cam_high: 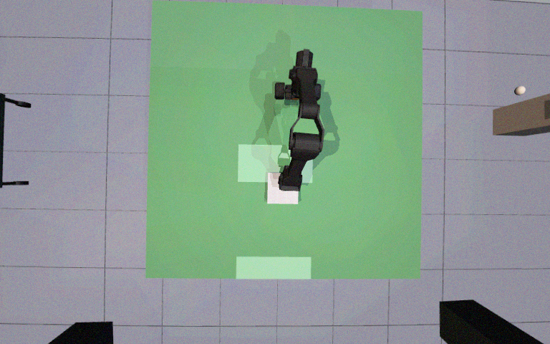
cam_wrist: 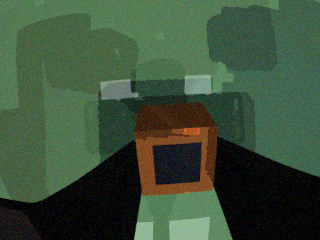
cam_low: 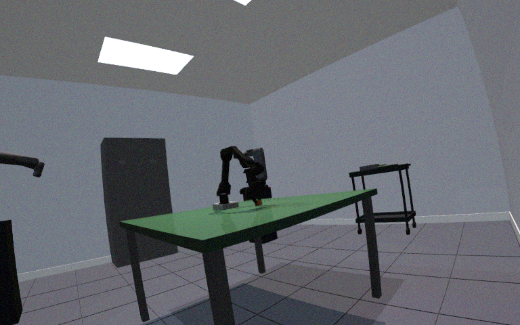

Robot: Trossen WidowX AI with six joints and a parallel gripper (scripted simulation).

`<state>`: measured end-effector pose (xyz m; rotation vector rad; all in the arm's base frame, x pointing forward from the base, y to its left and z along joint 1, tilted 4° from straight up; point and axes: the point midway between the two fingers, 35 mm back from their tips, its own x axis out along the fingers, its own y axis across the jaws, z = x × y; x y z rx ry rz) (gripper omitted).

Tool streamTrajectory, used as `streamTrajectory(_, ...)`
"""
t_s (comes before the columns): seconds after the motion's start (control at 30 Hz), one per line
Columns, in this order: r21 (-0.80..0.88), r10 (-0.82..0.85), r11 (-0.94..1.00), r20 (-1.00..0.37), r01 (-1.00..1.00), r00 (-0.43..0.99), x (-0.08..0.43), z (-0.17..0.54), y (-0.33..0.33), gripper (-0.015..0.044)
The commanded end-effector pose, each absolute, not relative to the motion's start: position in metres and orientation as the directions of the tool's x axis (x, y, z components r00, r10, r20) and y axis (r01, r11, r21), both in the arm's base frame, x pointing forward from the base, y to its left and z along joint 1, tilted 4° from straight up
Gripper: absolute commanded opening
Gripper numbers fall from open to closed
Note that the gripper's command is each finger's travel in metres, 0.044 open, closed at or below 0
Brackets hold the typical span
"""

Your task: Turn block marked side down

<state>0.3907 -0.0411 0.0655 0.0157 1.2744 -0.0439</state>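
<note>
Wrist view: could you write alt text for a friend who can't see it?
An orange-brown block with a dark square mark on the face toward the camera sits between the two black fingers of the tool, which grip its sides. Behind it lies a green table top crossed by shadows.

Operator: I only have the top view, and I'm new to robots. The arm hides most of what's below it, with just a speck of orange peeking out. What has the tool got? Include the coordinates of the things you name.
Observer: In the wrist view, the tool (cam_high: 295,98) (cam_low: 258,202) (cam_wrist: 174,147) is closed on an orange block (cam_high: 295,99) (cam_low: 258,202) (cam_wrist: 176,137), one black finger on each side.
Operator: Does the block have a mark, and where does it face?
Observer: Yes, a dark square (cam_wrist: 177,164) on the side facing the wrist camera.
Operator: And what does that green square stand on?
Observer: It's a table (cam_high: 354,213) (cam_low: 198,229); the exterior view shows its dark legs (cam_low: 372,245).
</note>
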Motion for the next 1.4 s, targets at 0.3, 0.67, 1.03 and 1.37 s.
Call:
streamTrajectory(0.3,-0.008,-0.026,0.999,-0.878,0.041,0.478,0.389,0.066,-0.040,0.0000)
streamTrajectory(0.67,-0.010,-0.031,0.999,-0.813,0.040,0.581,0.384,0.067,-0.040,0.0000)
streamTrajectory(1.03,-0.008,-0.034,0.999,-0.751,0.042,0.659,0.393,0.053,-0.041,0.0000)
streamTrajectory(1.37,-0.007,-0.037,0.999,-0.642,0.042,0.766,0.399,0.039,-0.042,0.0000)
